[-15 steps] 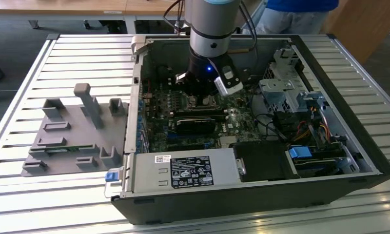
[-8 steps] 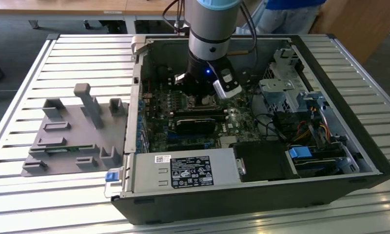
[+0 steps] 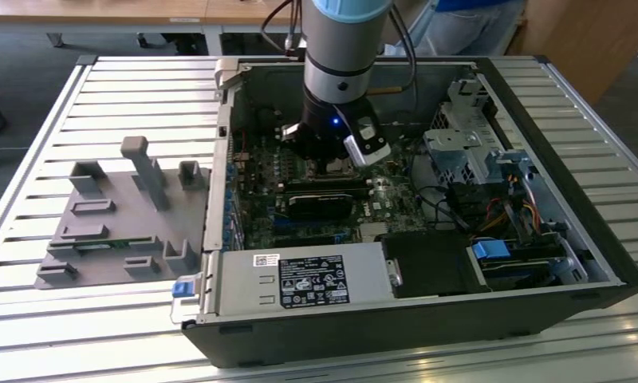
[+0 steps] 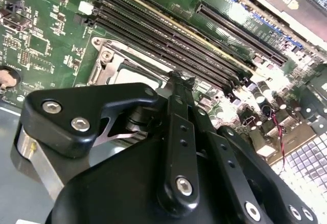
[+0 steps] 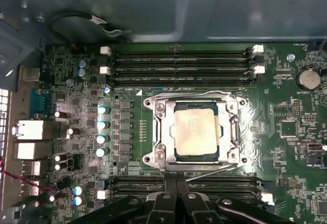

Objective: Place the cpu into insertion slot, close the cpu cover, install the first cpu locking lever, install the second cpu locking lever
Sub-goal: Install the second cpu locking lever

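Observation:
In the first wrist view the cpu (image 5: 194,131) lies flat in the insertion slot (image 5: 148,158) on the green board. The silver cpu cover (image 5: 161,132) is down around it. One thin wire locking lever (image 5: 189,93) runs along the slot's far side. The other lever (image 5: 214,171) slants up off the near side, its end right at my gripper (image 5: 176,182). The black fingers are shut together. In the second wrist view the gripper (image 4: 179,78) tip sits at the cover's (image 4: 110,63) edge beside the cpu (image 4: 135,70). In the exterior view the gripper (image 3: 330,159) reaches down inside the computer case.
Long black memory slots (image 5: 179,60) flank the socket on both sides, and a row of capacitors (image 5: 102,124) stands beside it. A black block (image 3: 324,199), a power supply (image 3: 297,279) and drive cages (image 3: 458,144) crowd the case. A grey fixture (image 3: 117,215) sits on the exterior view's left.

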